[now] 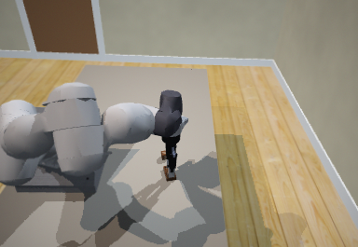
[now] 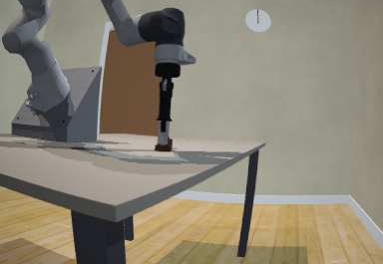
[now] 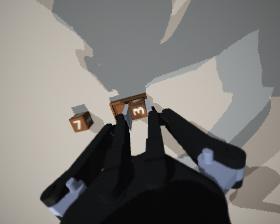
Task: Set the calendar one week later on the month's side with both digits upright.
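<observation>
- A brown cube (image 3: 137, 111) marked with a white "3" is seen pinched between the jaws, low in the brown tray (image 3: 122, 103) on the tabletop (image 3: 31, 75).
- A second cube (image 3: 80, 123), marked "7", is left on the tabletop just beside the tray, apart from it.
- No month name can be read.
</observation>
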